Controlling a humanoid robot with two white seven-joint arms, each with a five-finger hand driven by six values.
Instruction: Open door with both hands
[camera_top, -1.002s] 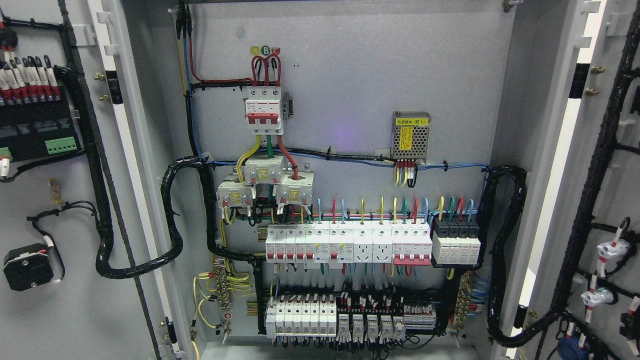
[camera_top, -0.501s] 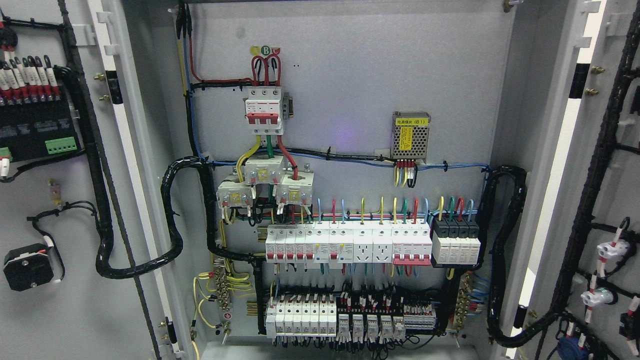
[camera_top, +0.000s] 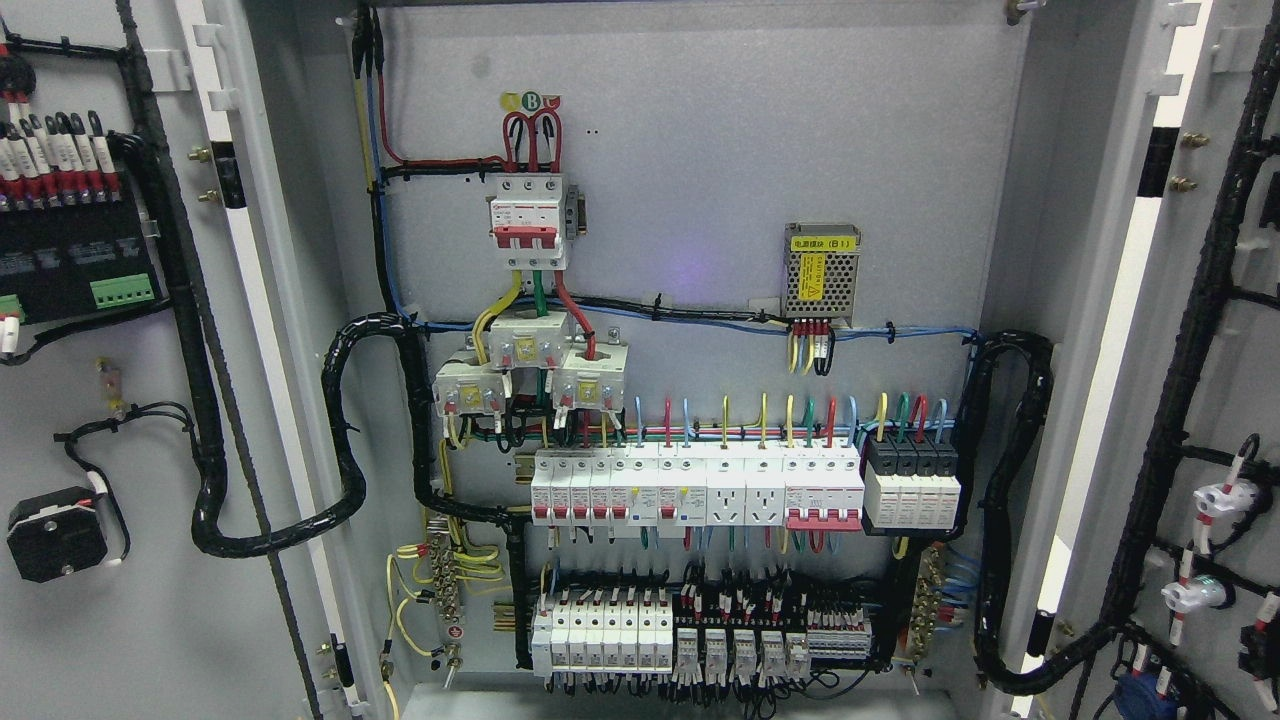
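With both doors swung wide, I am looking from the head camera straight into the electrical cabinet, and neither of the robot's hands shows anywhere, so I cannot tell whether their fingers are spread or curled.

I see the left door (camera_top: 120, 620) filling the left edge, its inner face turned toward me, carrying a black terminal block (camera_top: 70, 255) with a green connector and a small black component (camera_top: 55, 532) lower down. A thick black cable loom (camera_top: 345, 440) loops from that door across the hinge gap into the cabinet. I see the right door (camera_top: 1225, 360) standing open at the right edge, also with its inner face showing, with black wiring harnesses and white connectors clipped along it.

Between the doors sits the grey back panel (camera_top: 720, 130). High on it I can make out a three-pole main breaker (camera_top: 527, 222) with red toggles, fed by red wires from above. Just below it cluster three white current transformers (camera_top: 530, 370). To the right hangs a perforated metal power supply (camera_top: 822, 270) with a yellow label. Lower down runs a row of white circuit breakers (camera_top: 695, 490), ending at the right in a black-topped module (camera_top: 912, 490). Beneath that row is a second row of terminals and relays (camera_top: 690, 635). Another black cable loom (camera_top: 1010, 500) curves down the cabinet's right side toward the right door.
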